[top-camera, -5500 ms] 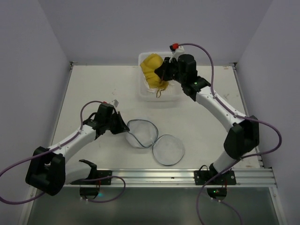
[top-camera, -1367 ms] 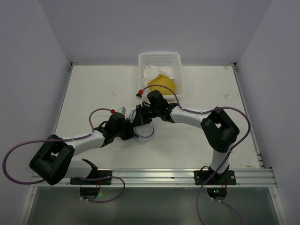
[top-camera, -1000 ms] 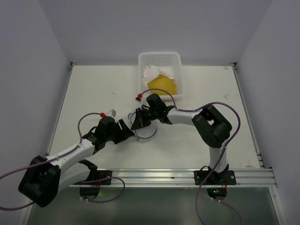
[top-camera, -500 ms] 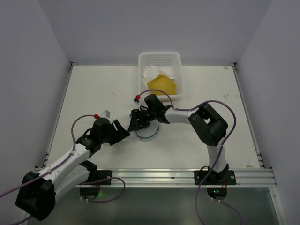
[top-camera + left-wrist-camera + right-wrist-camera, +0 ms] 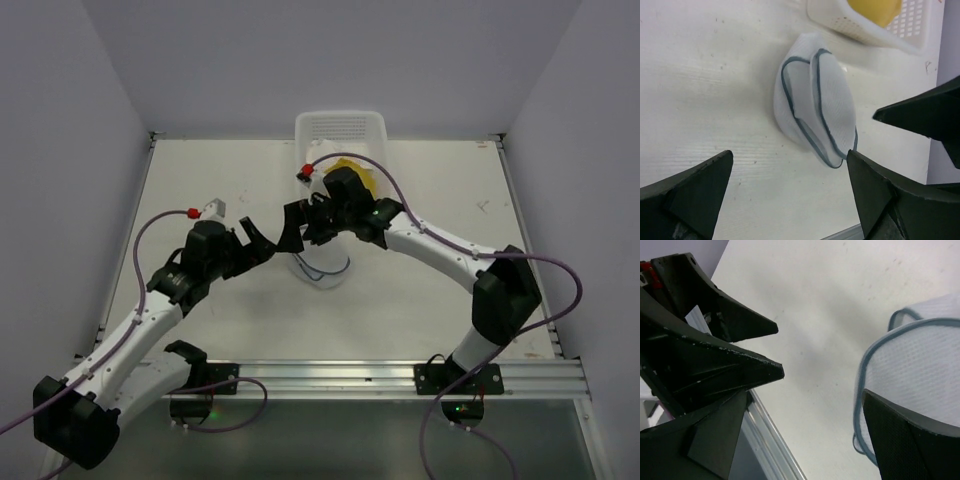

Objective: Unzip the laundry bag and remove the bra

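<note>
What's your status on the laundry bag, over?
Left pincer open, right pincer open. Laundry bag on the table, ungripped. Yellow bra in the basket. Nothing blocking.

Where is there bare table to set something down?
Bare: the far-left corner beside the basket, the far-right stretch beyond the right arm, the near strip between laundry bag and rail. Crowded: the middle, left gripper and right gripper by the bag.

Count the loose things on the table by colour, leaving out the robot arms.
White: 2 (mesh laundry bag, plastic basket)
Yellow: 1 (bra in the basket)
Total: 3
</note>
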Controlling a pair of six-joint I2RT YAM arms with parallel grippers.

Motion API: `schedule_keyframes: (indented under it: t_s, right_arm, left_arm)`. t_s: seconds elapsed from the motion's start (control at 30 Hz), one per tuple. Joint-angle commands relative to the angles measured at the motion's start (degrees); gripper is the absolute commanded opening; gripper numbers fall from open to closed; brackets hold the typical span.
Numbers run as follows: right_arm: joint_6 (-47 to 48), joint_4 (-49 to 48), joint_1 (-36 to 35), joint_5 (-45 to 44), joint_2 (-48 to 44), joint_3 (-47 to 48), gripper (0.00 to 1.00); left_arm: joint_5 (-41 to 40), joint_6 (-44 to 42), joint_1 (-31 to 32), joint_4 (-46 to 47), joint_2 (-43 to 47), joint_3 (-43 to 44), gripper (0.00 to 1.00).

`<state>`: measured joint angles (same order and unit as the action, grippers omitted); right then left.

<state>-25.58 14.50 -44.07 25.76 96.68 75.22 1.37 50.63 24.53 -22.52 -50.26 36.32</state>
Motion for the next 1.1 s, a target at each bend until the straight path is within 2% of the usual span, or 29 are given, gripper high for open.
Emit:
schedule_keyframes:
  t_s: [0.0,0.2,0.4,0.5,0.53,0.7,0.93,1.07]
  right_arm:
    - [4.7,10.4,1.5,-10.1,-5.2,5.4,0.99]
    - [7.1,15.2,10.5,-13.3,-13.5,3.9,0.99]
    - [4.8,18.0,25.1,-24.2,-26.5,0.1,0.99]
    - [2.8,19.2,34.9,-27.1,-33.7,-0.7,0.99]
    - [2.6,19.9,36.1,-28.3,-35.6,-0.8,0.99]
    - [7.5,21.0,37.3,-39.4,-46.2,1.7,0.99]
    - [13.3,19.3,37.2,-41.1,-56.0,5.8,0.99]
    - [16.4,13.6,37.2,-40.0,-62.7,3.6,0.99]
  left_arm:
    - [-4.4,-4.0,-0.8,-3.0,-1.2,4.8,1.00]
    - [-7.8,-8.0,-1.6,-5.5,-3.1,10.4,1.00]
    - [-13.1,-12.2,-2.6,-9.4,-3.4,18.1,1.00]
    - [-17.3,-15.0,-3.0,-12.0,-4.0,23.5,1.00]
    - [-19.2,-15.7,-3.2,-13.1,-4.1,24.9,1.00]
    - [-24.6,-21.1,-3.3,-15.3,-3.7,34.8,1.00]
    - [-30.8,-28.7,-3.3,-15.4,-1.5,47.1,1.00]
    - [-33.2,-33.1,-3.3,-12.1,2.0,49.1,1.00]
